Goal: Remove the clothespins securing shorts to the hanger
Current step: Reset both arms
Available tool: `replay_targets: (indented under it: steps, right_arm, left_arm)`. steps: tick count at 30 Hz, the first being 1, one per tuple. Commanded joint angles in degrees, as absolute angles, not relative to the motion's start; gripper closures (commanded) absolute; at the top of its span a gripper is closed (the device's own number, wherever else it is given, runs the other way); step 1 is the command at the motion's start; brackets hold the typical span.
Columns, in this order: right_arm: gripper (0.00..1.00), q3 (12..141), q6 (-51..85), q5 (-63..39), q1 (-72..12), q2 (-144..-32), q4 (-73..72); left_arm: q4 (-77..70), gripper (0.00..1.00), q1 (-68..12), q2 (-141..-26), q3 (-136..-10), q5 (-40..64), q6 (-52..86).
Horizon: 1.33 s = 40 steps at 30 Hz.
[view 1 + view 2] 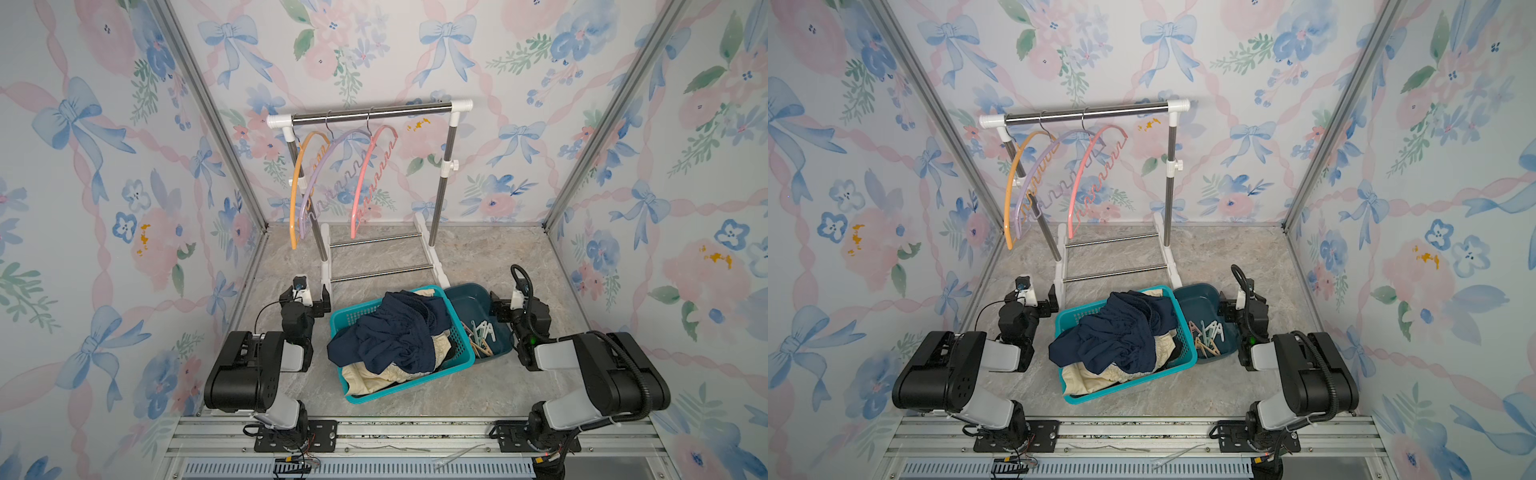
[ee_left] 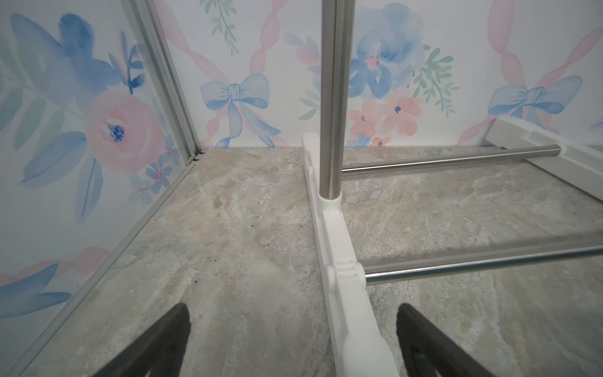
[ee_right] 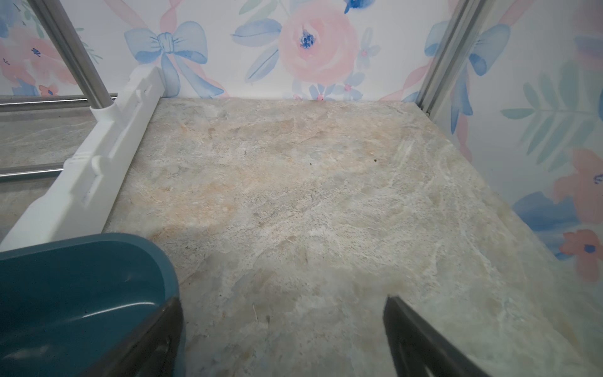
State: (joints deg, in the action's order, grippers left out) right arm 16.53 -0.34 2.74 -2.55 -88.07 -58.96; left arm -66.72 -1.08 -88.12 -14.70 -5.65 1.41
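Clothespins in bin; left tool, right tool spread wide, holding nothing.

We see a rack of shiny brushed metal tubes with matt white plastic joints, a matt stone-patterned bench, a smooth glossy plastic bin, a perforated plastic basket, and soft matt cloth shorts.

I see walls papered with pink roses and blue bows, aluminium corner posts, and a grey-beige marbled floor under even light.
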Motion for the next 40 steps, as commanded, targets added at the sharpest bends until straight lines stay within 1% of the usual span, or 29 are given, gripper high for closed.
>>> replay_targets:
  steps: [1, 4, 7, 40]
  right_arm:
    - [0.03, 18.51, -0.41, -3.77, 0.07, -87.46, -57.34]
    - [0.04, 21.18, 0.83, -11.11, 3.07, -88.87, -54.79]
    - [0.04, 21.27, -0.16, -12.48, 2.61, -88.63, -54.09]
    - [0.03, 21.82, -0.53, -10.47, 1.70, -88.42, -52.71]
  left_arm:
    - [-64.57, 0.02, -0.94, -88.59, -15.06, -4.12, 2.24]
    - [-64.55, 0.02, -1.05, -88.54, -15.01, -4.29, 2.18]
    - [-64.56, 0.02, -1.49, -88.55, -14.94, -4.95, 1.96]
    - [-64.51, 0.02, -2.13, -88.68, -15.18, -5.87, 1.24]
